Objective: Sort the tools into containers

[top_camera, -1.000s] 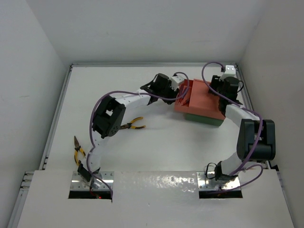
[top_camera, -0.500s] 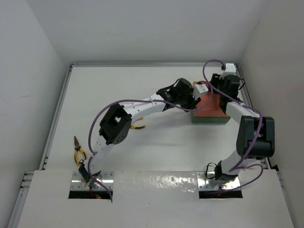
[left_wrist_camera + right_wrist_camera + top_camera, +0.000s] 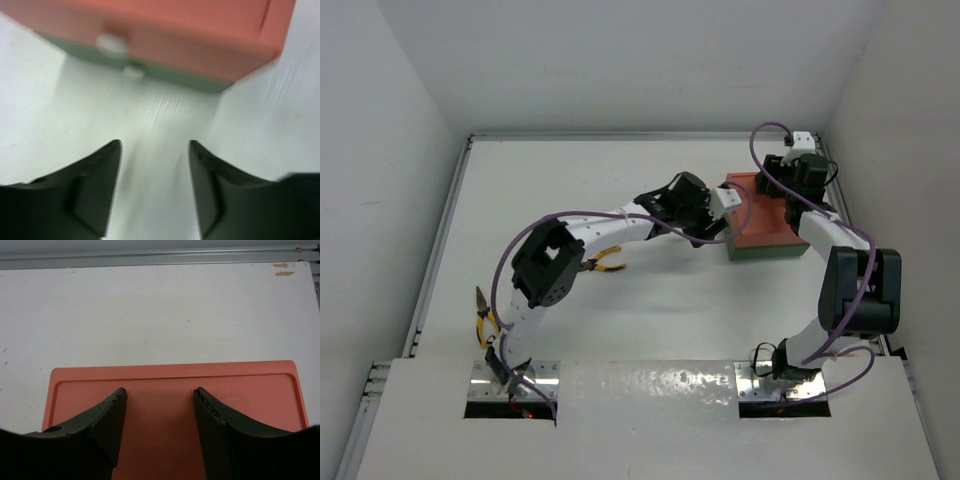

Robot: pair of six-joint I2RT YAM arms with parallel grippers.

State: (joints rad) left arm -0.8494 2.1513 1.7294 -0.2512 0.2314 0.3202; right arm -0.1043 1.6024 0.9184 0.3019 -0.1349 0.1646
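Left wrist view blurred: orange tray (image 3: 165, 35) cut off at top, green tray (image 3: 175, 80) just a sliver underneath. Pliers (image 3: 610, 263) half behind my left arm (image 3: 610, 222).

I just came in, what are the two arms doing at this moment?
Both arms are at the stacked trays, an orange-red tray on a dark green tray. The left pincer is open and empty, facing the stack's side. The right pincer is open above the orange-red tray. Two pliers lie on the table, not yet sorted.
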